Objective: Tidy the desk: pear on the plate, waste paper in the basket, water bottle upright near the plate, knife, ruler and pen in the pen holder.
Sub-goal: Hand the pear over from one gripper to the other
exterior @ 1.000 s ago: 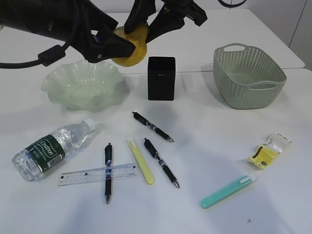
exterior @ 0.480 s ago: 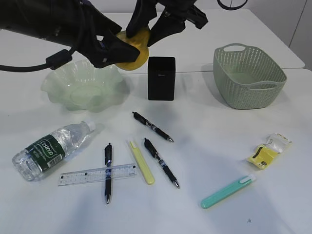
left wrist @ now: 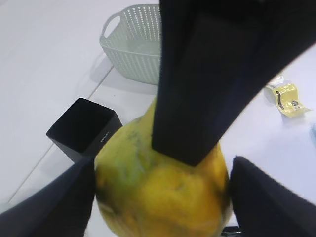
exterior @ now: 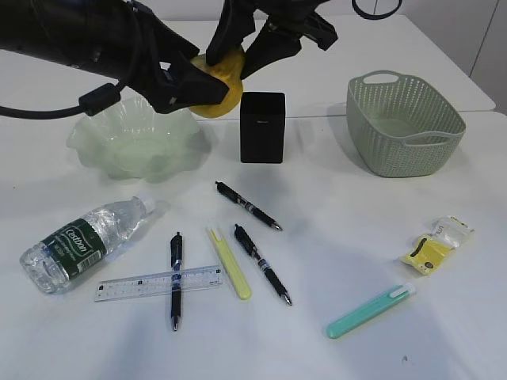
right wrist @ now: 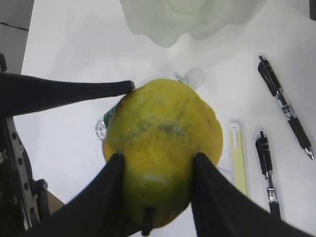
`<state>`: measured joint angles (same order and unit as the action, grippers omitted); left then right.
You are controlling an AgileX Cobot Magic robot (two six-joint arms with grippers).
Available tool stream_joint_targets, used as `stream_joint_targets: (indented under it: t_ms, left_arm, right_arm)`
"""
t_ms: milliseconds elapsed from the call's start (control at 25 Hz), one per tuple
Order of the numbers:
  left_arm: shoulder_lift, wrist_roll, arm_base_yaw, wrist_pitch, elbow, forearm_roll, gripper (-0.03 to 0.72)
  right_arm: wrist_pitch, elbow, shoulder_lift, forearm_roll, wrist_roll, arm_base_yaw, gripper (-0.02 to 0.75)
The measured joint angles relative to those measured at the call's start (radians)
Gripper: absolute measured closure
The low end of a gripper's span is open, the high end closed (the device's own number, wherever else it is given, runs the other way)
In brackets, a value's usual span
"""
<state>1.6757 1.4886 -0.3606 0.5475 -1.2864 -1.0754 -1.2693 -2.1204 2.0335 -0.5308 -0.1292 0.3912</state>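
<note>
The yellow pear [exterior: 230, 67] hangs in the air behind the pale green plate [exterior: 95, 131] and left of the black pen holder [exterior: 262, 127]. My right gripper [right wrist: 155, 187] is shut on the pear [right wrist: 163, 133] near its stem end. My left gripper [left wrist: 160, 202] is open and straddles the pear [left wrist: 168, 197]; its left finger touches, and a sliver of gap shows at the other. On the desk lie the water bottle [exterior: 83, 241] on its side, the ruler [exterior: 150, 283], three pens [exterior: 247, 205], a yellow knife [exterior: 230, 263] and the waste paper [exterior: 434, 245].
The sage green basket [exterior: 404, 127] stands at the back right. A teal stick-shaped tool [exterior: 371, 312] lies near the front right. One pen [exterior: 175, 277] lies across the ruler. Both arms crowd the space above the plate and pen holder.
The pear and both grippers have sunk a little. My left jaws have spread slightly around the pear. Everything on the desk stayed still.
</note>
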Motion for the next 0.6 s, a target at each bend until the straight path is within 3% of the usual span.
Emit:
stream_joint_targets:
  t_ms: [360,600]
  left_arm:
    - [0.0,0.0,0.0,0.022,0.0,0.0,0.092]
    - [0.004,-0.002,0.0,0.04,0.0,-0.015,0.022]
  right_arm:
    - [-0.008,0.0,0.0,-0.002,0.0,0.0,0.425]
    - [-0.014,0.0,0.0,-0.008,0.0,0.0,0.425]
